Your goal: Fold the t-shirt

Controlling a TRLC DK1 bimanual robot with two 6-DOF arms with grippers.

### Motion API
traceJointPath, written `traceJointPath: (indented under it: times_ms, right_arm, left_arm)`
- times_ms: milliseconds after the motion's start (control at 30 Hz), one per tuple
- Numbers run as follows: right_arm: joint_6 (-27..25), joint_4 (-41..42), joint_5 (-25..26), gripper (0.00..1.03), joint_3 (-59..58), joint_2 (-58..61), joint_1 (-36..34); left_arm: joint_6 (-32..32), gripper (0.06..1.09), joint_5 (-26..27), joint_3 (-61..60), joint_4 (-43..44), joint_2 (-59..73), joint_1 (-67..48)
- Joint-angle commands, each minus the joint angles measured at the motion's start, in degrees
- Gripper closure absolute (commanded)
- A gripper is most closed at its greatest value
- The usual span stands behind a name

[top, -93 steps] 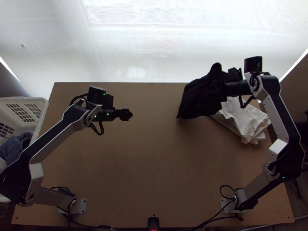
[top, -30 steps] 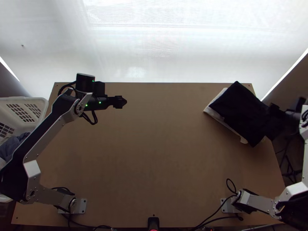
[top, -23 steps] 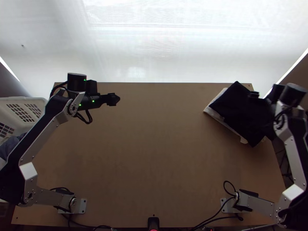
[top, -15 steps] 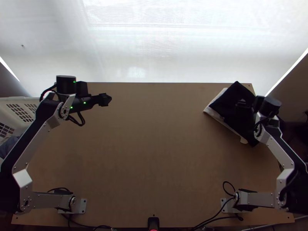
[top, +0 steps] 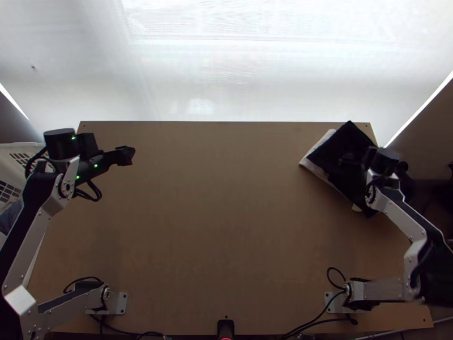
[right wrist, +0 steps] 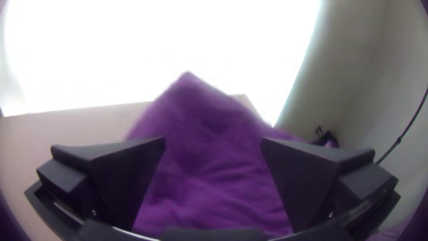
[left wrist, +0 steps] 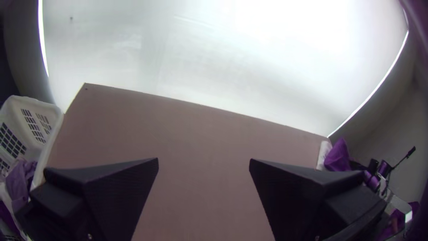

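Two arms bend outward from the frame's lower corners. Toward upper right, the right gripper (top: 350, 160), wide open and empty, is over one black t-shirt (top: 348, 136) atop one white cloth (top: 311, 167); at upper left, the left gripper (top: 127, 155) gapes empty, pointing right.

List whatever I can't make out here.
White cloth: top view, mostly under the black cloth.
Black cloth, partly: top view, behind the right arm.
Basket: top view, cut off by left edge, partly behind left arm.
Right gripper: top view, outline lost against black cloth.
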Motion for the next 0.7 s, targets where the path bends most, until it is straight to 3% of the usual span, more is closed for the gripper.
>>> traceJointPath:
  times_ms: [0,167,400,667]
  right_arm:
    - [-0.4,-7.6,0.5,0.04,9.2,-16.8,7.5]
    - [1.0,-8.5,-0.5,0.04,7.9,-28.2,8.8]
    - [2.5,-8.7,-0.8,0.04,-6.4,-49.4,9.5]
    - [3.5,-16.4,-0.7,0.04,-20.9,-71.8,11.9]
  left_arm:
    - [0.9,0.1,-2.5,-8.1,10.0,-10.0,5.8]
    - [0.1,0.1,-2.5,-15.5,14.1,-18.2,10.1]
    - [3.5,0.1,-2.6,-32.9,23.9,-40.8,15.5]
    - [3.5,0.1,-2.6,-46.6,21.4,-65.9,19.8]
